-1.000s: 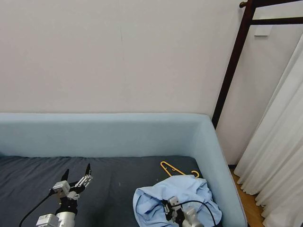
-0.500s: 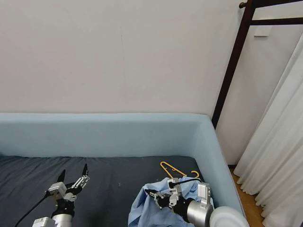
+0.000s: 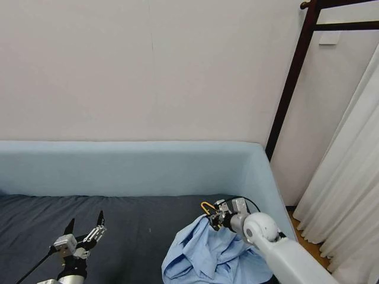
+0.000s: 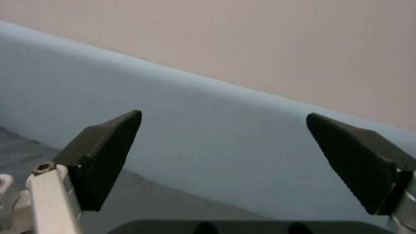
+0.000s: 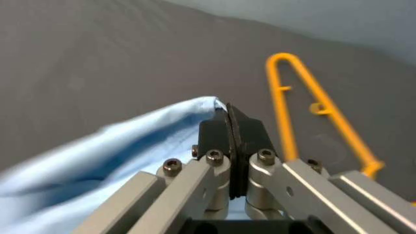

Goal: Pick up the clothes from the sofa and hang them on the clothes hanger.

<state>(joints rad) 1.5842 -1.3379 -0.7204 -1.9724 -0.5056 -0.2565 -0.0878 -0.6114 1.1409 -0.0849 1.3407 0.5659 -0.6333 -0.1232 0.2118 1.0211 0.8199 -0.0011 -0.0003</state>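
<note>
Beside the sofa (image 3: 148,168) stood a dark rack (image 3: 290,89); on the sofa an orange hanger (image 3: 206,206) lay by the shirt (image 3: 207,257). The right tool (image 3: 214,221) reached forward, clenched on the shirt; the left tool (image 3: 86,220) hovered released.

A plain off-white wall (image 3: 118,71) spans the head view from nine o'clock past twelve, marked by one faint vertical line (image 3: 151,53) (thin as a pencil stroke). A small pale plate (image 3: 328,38) sits toward one o'clock. White curtains (image 3: 349,195) hang in folds at three o'clock, above wooden floor (image 3: 304,235) at four.
</note>
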